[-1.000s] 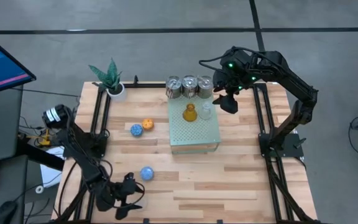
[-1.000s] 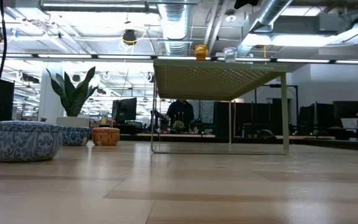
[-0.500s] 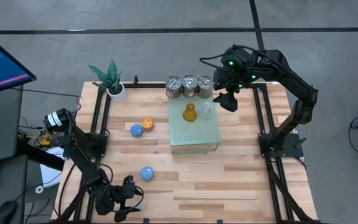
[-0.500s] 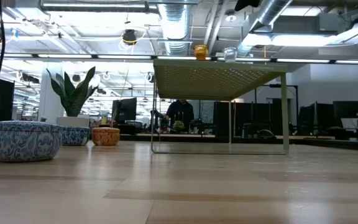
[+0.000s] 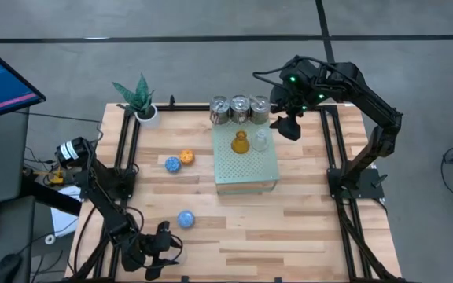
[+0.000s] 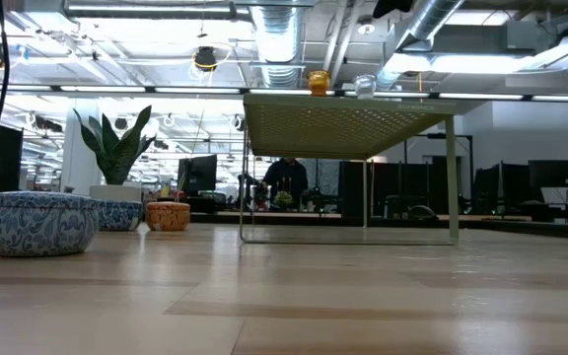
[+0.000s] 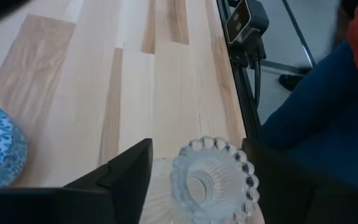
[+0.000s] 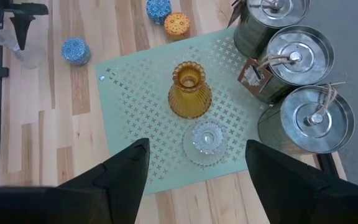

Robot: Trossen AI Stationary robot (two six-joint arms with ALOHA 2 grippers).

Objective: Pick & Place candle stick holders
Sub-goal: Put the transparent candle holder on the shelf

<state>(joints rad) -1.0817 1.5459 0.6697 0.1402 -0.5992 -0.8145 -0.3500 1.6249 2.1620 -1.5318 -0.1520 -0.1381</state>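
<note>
My left gripper [image 5: 163, 250] is at the table's near left corner, closing on a clear glass holder [image 7: 213, 183] with a beaded rim. My right gripper [image 8: 194, 180] is open and hovers over the far right part of the pale-green perforated block [image 5: 246, 169]. An amber glass holder [image 5: 240, 142] and a second clear glass holder [image 5: 261, 140] stand on the block. Three silver cups [image 5: 241, 108] stand behind the block. Two blue holders [image 5: 172, 163] [image 5: 185, 218] and an orange one [image 5: 187, 157] rest on the wood. My left gripper has the clear glass holder between its two fingers [image 7: 132, 171], one on either side of its body [image 7: 163, 193] below the beaded rim. The holder's open mouth faces up. The fingers point toward the table's right. I cannot tell whether it stands on the table.
A green plant in a white pot [image 5: 142, 102] stands at the far left corner. Black rails [image 5: 126, 149] [image 5: 330, 149] run along the table's left and right sides. Bare wood [image 5: 289, 228] lies near the front right. A person's blue and red clothing [image 7: 328, 106] shows beyond the table edge.
My left gripper has shifted a little toward the table's near left corner, closing on the clear glass holder.
</note>
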